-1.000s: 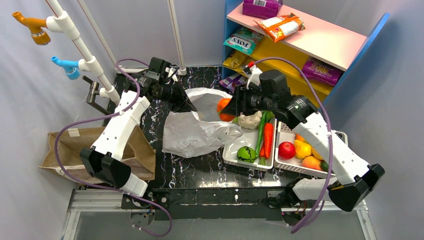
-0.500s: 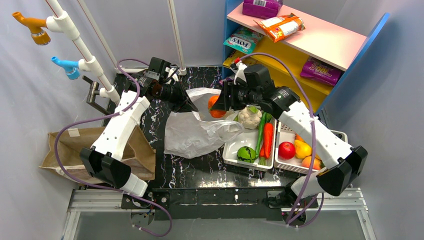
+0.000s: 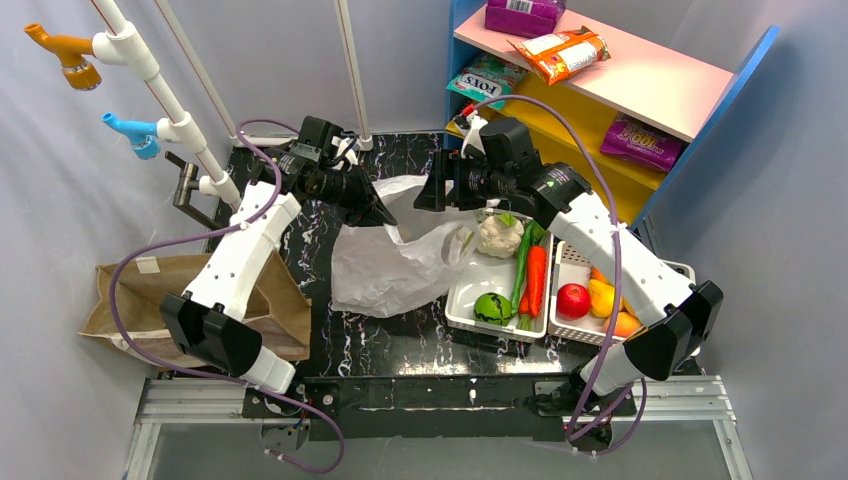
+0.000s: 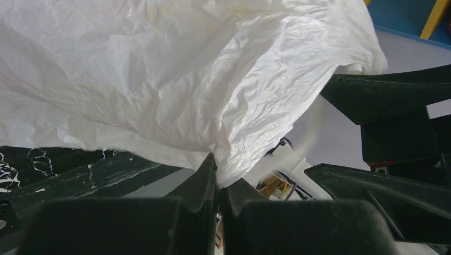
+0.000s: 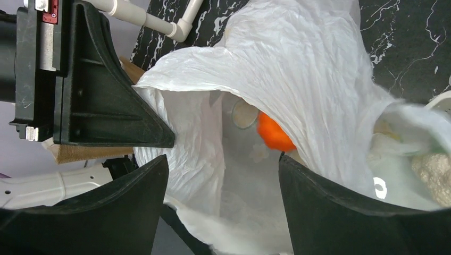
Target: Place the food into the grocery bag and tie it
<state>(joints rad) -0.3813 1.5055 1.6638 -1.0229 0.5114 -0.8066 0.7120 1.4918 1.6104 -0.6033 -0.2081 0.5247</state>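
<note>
Brown paper bag point(image 3: 125, 300) stood open at the left edge of the black marbled surface point(image 3: 400, 345). White pipe rack point(image 3: 170, 100), far left, bore an orange fitting point(image 3: 60, 47) and a blue fitting point(image 3: 133, 131). Coloured shelf point(image 3: 650, 90), far right, held an orange packet point(image 3: 563, 52) and a purple packet point(image 3: 640, 140).

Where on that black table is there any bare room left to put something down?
The table is bare along its near edge, in front of the grocery bag and the white tray, and in a narrow strip between that bag and the brown paper bag. The right side is crowded: the tray and the basket sit side by side.
</note>
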